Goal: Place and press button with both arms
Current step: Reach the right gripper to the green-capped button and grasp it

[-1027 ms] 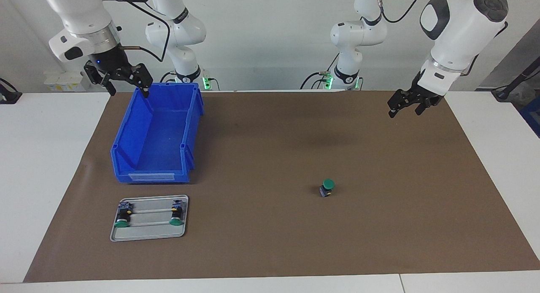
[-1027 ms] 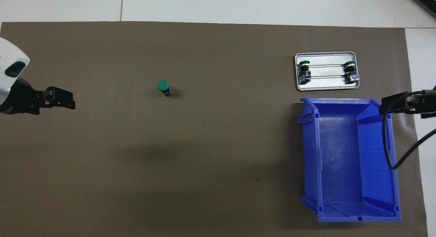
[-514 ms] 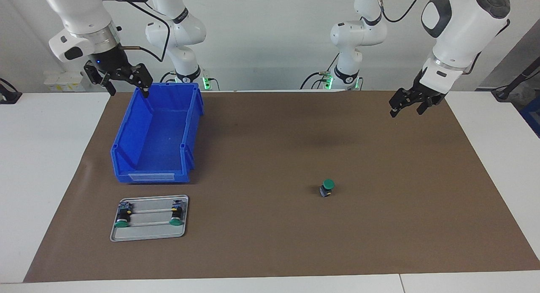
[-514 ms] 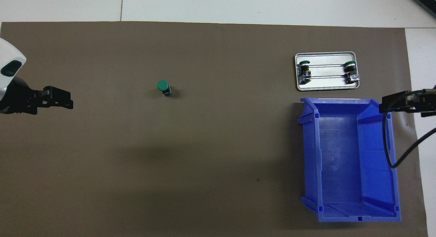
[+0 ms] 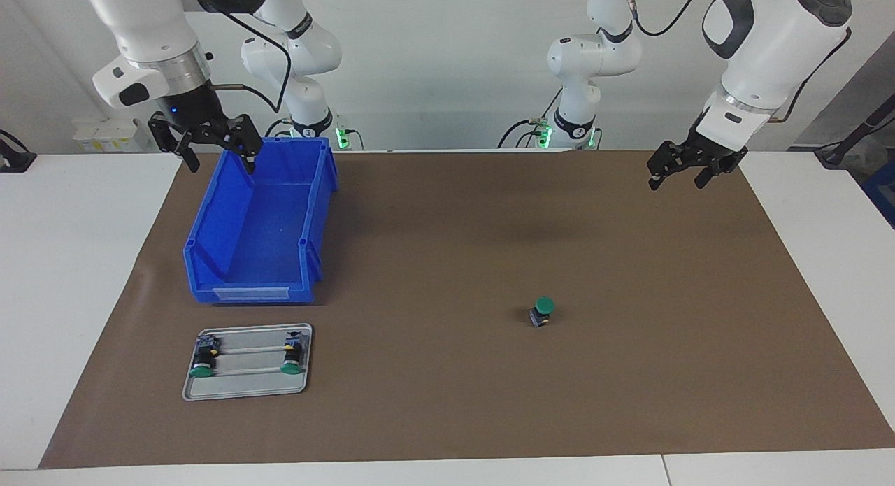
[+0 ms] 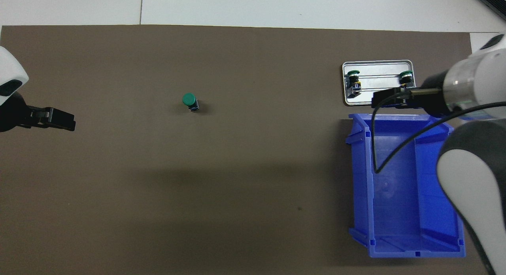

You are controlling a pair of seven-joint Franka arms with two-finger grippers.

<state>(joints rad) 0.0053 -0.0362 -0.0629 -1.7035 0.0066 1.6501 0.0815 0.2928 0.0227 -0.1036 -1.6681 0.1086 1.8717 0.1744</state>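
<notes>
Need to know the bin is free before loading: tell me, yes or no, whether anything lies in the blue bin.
No: the bin shows only its bare blue floor in the facing view.

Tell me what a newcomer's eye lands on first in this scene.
The big blue bin at the right arm's end of the table draws the eye first, with the right gripper open in the air over its rim nearest the tray. Next comes the lone green-capped button standing on the brown mat, untouched. The left gripper hangs open over the mat's edge at the left arm's end.
</notes>
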